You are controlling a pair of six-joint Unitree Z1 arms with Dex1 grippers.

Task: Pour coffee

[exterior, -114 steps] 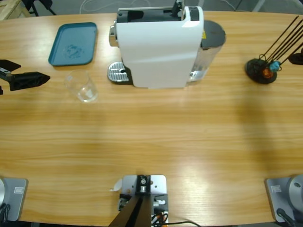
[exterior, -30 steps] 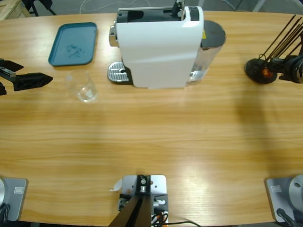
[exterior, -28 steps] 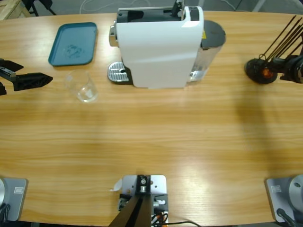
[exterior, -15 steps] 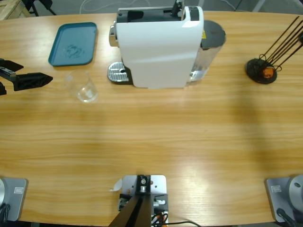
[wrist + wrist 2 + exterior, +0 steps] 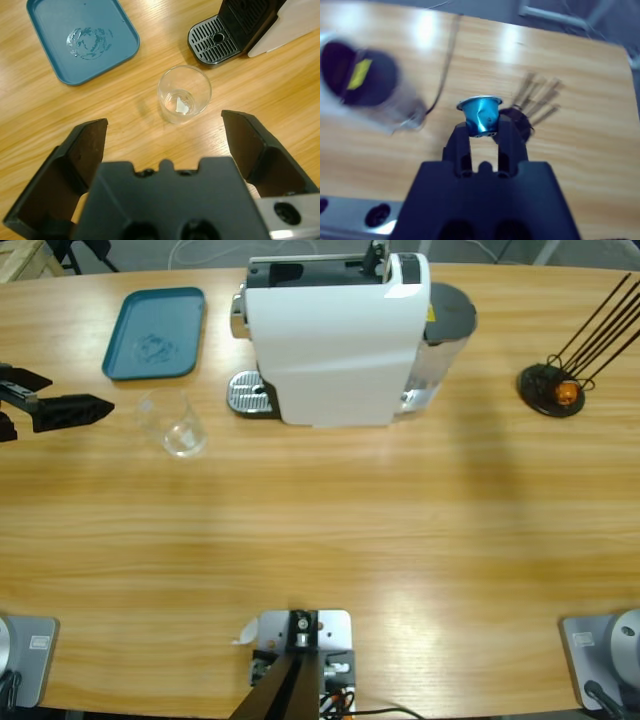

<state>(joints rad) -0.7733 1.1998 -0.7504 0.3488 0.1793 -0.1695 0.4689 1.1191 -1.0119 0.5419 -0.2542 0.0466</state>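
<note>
Wooden table (image 5: 330,540) seen from above, with two wrist views. The left gripper (image 5: 60,410) enters at the table's left edge, its two black jaws spread wide apart and holding nothing; in the left wrist view (image 5: 165,135) they frame a small clear glass cup (image 5: 184,94), which stands upright on the wood ahead of them, apart from both jaws. In the high view this cup (image 5: 174,422) stands between the gripper and the white coffee machine (image 5: 335,335), just below the teal tray (image 5: 155,332). No coffee can be made out in the cup; only a pale glint shows at its bottom. The machine's perforated drip plate (image 5: 215,40) lies near the cup and bears nothing. The right gripper (image 5: 482,137) is out of the high view; in its wrist view the jaws are clamped on a blue capsule (image 5: 480,117), above the table. A black wire stand (image 5: 553,388) at the table's right end holds one small orange capsule (image 5: 567,392).
</note>
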